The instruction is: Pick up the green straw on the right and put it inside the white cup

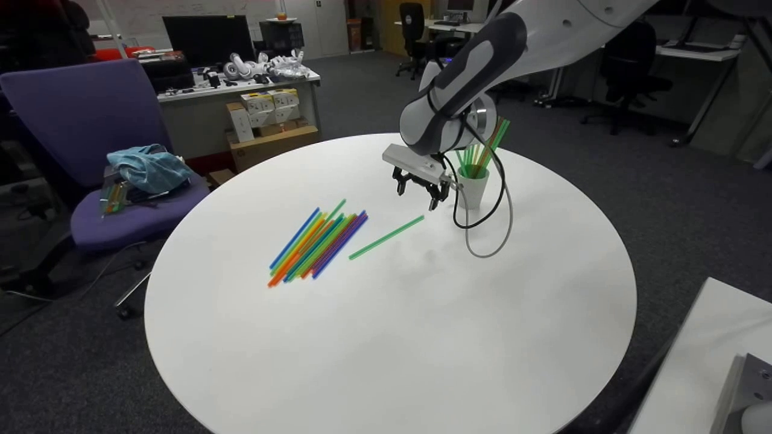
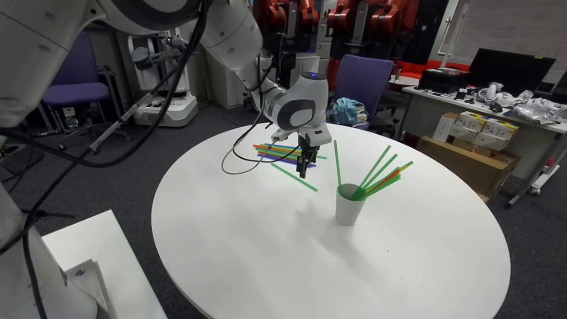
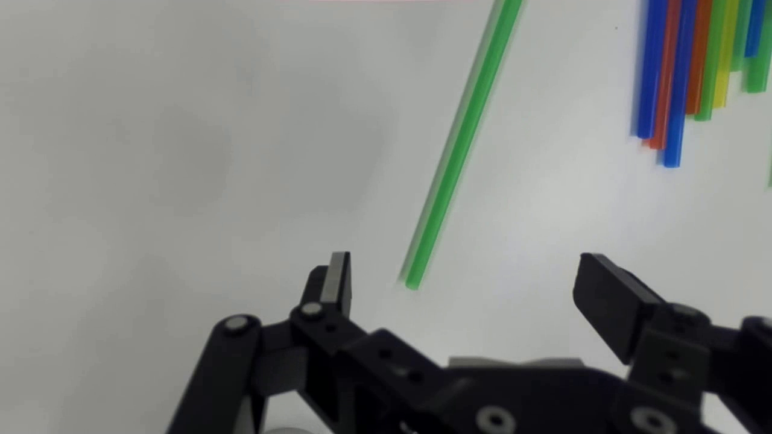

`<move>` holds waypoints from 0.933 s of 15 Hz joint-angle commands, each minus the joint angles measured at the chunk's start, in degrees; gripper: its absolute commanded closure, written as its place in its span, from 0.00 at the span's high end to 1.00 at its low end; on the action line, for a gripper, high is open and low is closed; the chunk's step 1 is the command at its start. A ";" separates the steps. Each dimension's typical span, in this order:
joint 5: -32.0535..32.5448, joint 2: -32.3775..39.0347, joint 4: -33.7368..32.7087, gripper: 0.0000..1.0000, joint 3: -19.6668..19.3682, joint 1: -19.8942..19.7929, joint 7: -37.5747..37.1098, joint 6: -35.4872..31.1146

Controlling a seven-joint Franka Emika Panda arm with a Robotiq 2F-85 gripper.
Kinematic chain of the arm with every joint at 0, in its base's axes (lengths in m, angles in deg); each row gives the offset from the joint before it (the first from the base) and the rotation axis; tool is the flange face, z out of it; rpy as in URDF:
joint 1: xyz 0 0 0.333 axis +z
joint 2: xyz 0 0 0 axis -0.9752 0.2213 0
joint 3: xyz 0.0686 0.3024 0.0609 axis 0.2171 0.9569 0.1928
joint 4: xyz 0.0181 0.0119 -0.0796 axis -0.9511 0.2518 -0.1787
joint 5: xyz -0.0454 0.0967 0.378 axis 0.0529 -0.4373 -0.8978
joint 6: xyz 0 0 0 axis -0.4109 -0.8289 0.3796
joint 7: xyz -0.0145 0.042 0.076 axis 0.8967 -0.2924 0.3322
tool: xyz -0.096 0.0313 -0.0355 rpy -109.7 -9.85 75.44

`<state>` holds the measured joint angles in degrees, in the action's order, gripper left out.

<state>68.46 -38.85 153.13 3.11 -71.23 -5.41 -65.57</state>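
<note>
In both exterior views the camera stands off and looks obliquely down across the surface [image 1: 392, 349]: in an exterior view it faces a purple chair [image 1: 412, 15], the arm [image 1: 558, 42] across its upper right; in an exterior view it looks past the robot's base [image 2: 53, 290] at lower left toward red machines [image 2: 392, 17]. The wrist view looks steeply down from close above the surface, its lower edge taken by the end effector [image 3: 462, 265], and shares part of the green straw [image 3: 462, 144] and of the straw bundle [image 3: 698, 60] with both exterior views.
</note>
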 commanded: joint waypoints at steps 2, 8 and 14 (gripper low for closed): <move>2.73 5.21 -8.33 1.00 -1.75 0.54 -6.26 7.11; 5.74 10.73 -13.10 1.00 -3.12 1.84 -15.22 8.17; 6.00 12.64 -16.31 0.67 -1.01 1.40 -15.92 12.08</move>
<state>73.56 -26.72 139.84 1.40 -69.34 -20.21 -57.56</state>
